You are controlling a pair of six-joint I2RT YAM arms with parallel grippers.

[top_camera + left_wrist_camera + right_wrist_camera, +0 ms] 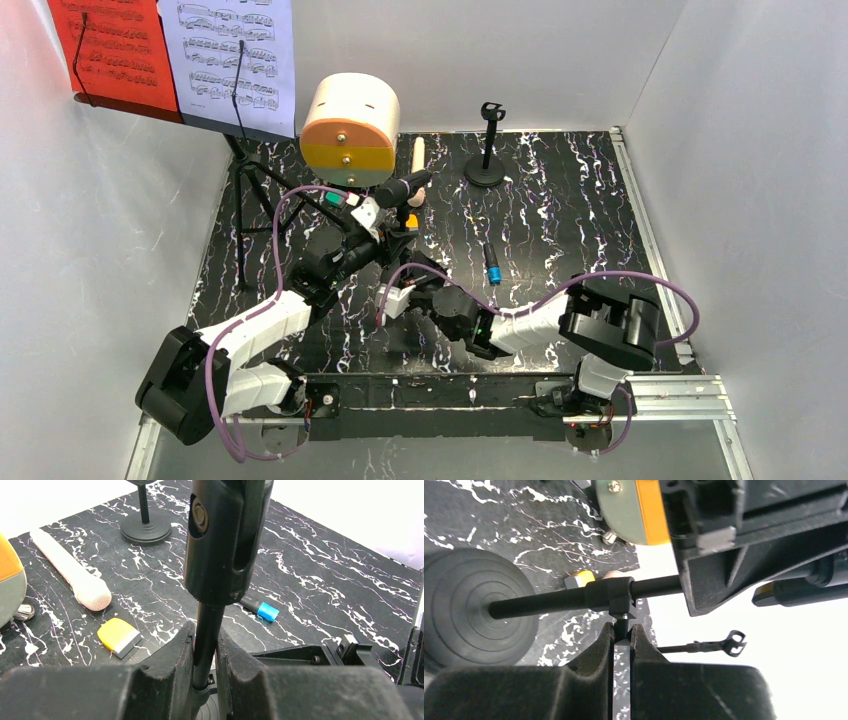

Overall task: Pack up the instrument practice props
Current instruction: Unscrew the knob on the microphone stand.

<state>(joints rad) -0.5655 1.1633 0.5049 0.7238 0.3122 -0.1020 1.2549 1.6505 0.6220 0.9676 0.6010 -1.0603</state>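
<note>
the small black mic holder [405, 222] is near the middle of the worktop [560, 200], with a black mic [398, 190] at its top. my left jaws are shut tight on its thin pole [206, 635]. my right jaws pinch the little knob [622, 629] under the ring on that pole, about midway up. a cream mic [75, 577] lies flat behind it. another holder [145, 527] stands further back. the music rack [215, 125] is at the far left.

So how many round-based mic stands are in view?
2. The free stand is near the table's back edge; the held stand is at the centre, in the left gripper and right gripper. None seems hidden.
</note>
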